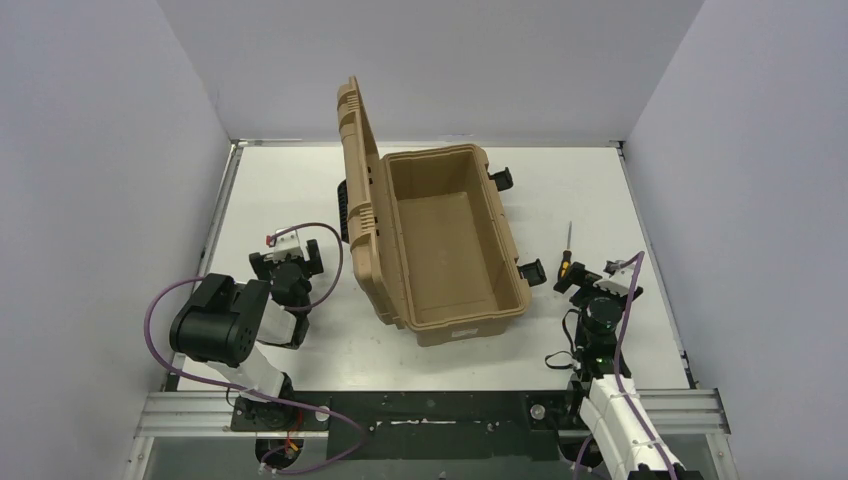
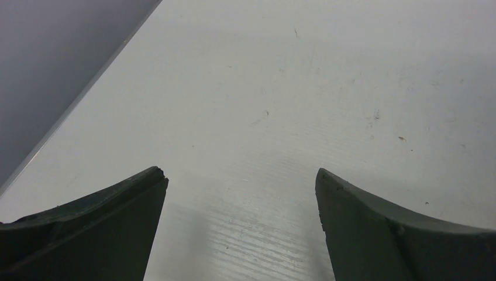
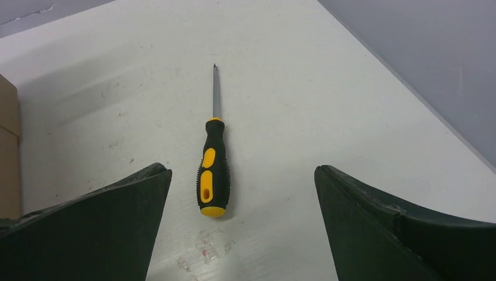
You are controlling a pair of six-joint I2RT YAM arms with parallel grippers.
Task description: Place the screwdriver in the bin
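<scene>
1 screwdriver lies near 1 bin.

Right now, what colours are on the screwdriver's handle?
Black and yellow on the screwdriver; right wrist view shows it best.

Lab test cell, plain white walls

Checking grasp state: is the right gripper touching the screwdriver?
Apart. Right wrist view: the screwdriver lies between the open fingers of the right gripper, bare table on both sides.
</scene>
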